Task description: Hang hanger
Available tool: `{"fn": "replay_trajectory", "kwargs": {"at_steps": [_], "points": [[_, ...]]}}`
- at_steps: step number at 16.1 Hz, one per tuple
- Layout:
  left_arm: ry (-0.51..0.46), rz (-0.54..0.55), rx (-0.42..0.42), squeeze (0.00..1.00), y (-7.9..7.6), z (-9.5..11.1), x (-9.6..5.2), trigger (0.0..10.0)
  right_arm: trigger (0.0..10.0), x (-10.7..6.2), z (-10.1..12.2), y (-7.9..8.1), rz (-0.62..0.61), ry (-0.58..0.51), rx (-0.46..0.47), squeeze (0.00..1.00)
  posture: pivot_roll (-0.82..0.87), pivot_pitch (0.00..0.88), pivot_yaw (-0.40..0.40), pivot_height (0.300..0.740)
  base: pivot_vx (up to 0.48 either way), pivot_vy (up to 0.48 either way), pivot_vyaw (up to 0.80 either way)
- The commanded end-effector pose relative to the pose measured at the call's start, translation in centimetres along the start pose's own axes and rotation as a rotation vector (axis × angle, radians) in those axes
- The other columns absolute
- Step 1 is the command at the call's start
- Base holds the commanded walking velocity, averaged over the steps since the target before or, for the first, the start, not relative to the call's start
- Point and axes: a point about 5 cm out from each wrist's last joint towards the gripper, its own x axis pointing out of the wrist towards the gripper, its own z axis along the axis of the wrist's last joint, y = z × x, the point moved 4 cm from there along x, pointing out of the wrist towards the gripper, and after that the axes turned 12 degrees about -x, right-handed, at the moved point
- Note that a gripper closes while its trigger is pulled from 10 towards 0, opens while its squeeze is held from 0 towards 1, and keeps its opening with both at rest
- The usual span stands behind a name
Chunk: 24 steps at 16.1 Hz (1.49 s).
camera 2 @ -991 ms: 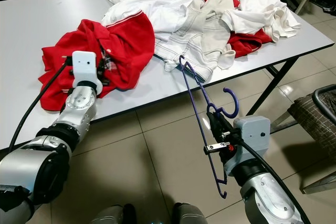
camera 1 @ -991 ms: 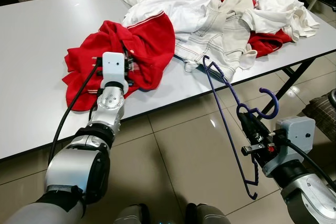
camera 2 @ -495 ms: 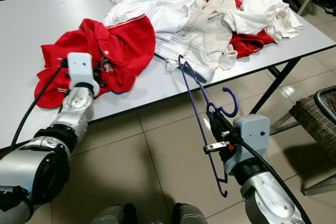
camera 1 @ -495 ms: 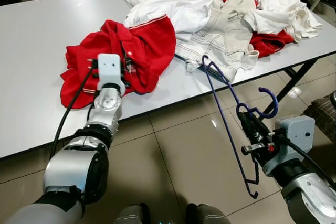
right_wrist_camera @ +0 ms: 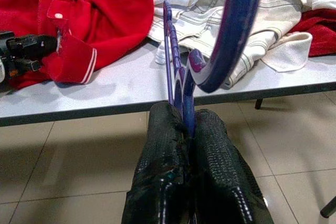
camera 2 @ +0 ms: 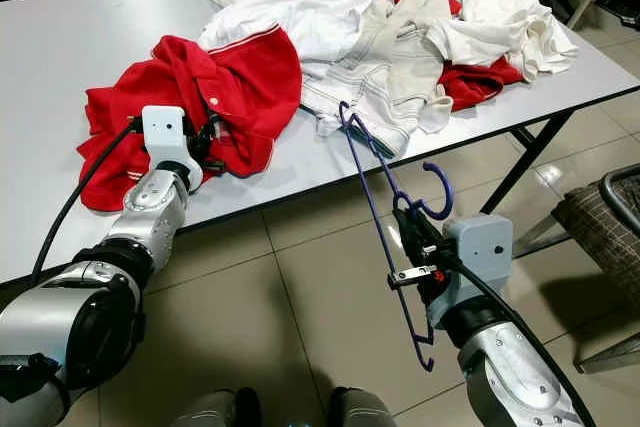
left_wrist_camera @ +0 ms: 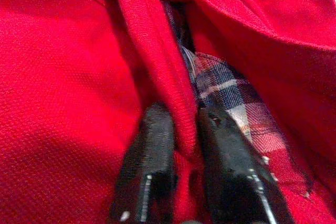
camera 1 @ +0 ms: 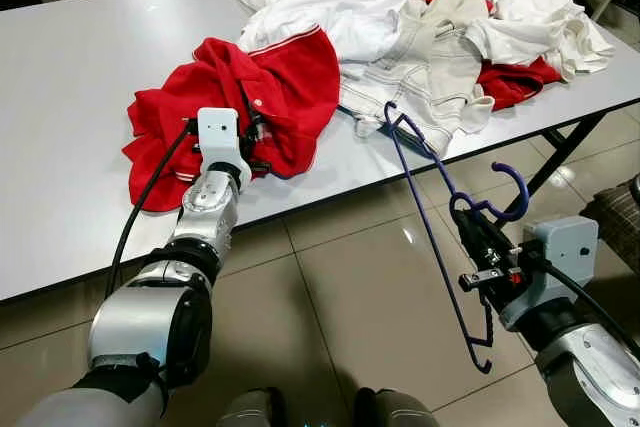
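Observation:
A blue wire hanger (camera 1: pixel 430 217) hangs in the air in front of the table edge, its hook (camera 1: pixel 508 192) curling up to the right. My right gripper (camera 1: pixel 470 232) is shut on the hanger's neck, as the right wrist view shows with both black fingers (right_wrist_camera: pixel 210 166) pressed on the blue wire (right_wrist_camera: pixel 181 90). A red polo shirt (camera 1: pixel 250 97) lies bunched on the grey table (camera 1: pixel 90 57). My left gripper (camera 2: pixel 205 137) is shut on a fold of the red shirt (left_wrist_camera: pixel 157 77) near its plaid collar lining (left_wrist_camera: pixel 231 93).
A heap of white and red clothes (camera 1: pixel 450 27) covers the back right of the table. A table leg (camera 1: pixel 555 157) and a dark chair (camera 2: pixel 610 217) stand at the right. Tiled floor (camera 1: pixel 340 297) lies in front of me.
My left gripper has shifted a little to the right along the table edge, dragging the red shirt with it. The right gripper and hanger have barely moved.

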Motion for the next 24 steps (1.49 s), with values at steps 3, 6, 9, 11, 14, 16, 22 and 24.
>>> {"fn": "replay_trajectory", "kwargs": {"at_steps": [3, 6, 9, 11, 14, 16, 22, 24], "points": [[0.093, -0.003, 0.035, 0.00, -0.1, -1.5, -0.1, 0.0, 10.0, 0.1, -0.1, -0.2, 0.000, 0.002, -0.009, 0.00, -0.22, 0.129, 0.022, 0.740, 0.000, 0.000, 0.00], [0.113, 0.035, -0.001, 0.00, 0.5, -1.7, -0.2, 0.0, 10.0, 0.2, 0.0, -0.2, -0.001, -0.002, -0.013, 0.00, -0.23, 0.120, 0.023, 0.740, 0.000, 0.000, 0.00], [0.104, 0.063, -0.028, 0.00, 1.0, -1.3, -0.1, 0.0, 10.0, 0.4, 0.0, -0.3, -0.002, -0.007, -0.017, 0.00, -0.23, 0.111, 0.023, 0.740, 0.000, 0.000, 0.00], [0.052, 0.085, -0.048, 0.00, 1.7, 0.3, 0.3, 0.0, 10.0, 0.6, 0.2, -0.3, -0.001, -0.020, -0.021, 0.00, -0.22, 0.097, 0.026, 0.740, 0.000, 0.000, 0.00], [-0.094, -0.026, 0.069, 0.00, 2.0, 6.7, 1.4, 0.0, 10.0, 1.5, 0.7, -0.3, 0.012, -0.057, -0.010, 0.00, -0.19, 0.069, 0.036, 0.740, 0.000, 0.000, 0.00], [-0.127, -0.173, 0.203, 0.00, 0.9, 9.6, 1.5, 0.0, 10.0, 2.2, 1.3, 0.3, 0.060, -0.092, -0.003, 0.00, -0.17, 0.049, 0.038, 0.740, 0.000, 0.000, 0.00], [-0.309, -0.513, 0.874, 0.00, -2.5, 15.8, -1.4, 0.0, 10.0, 4.6, 6.7, 1.4, 0.215, -0.350, 0.201, 0.00, -0.06, 0.000, -0.006, 0.740, 0.000, 0.000, 0.00], [-0.096, -0.518, 0.936, 0.00, -0.6, 12.8, -1.7, 0.0, 10.0, 4.9, 6.9, 1.7, 0.248, -0.347, 0.285, 0.00, -0.05, 0.000, 0.003, 0.740, 0.000, 0.000, 0.00]]}}
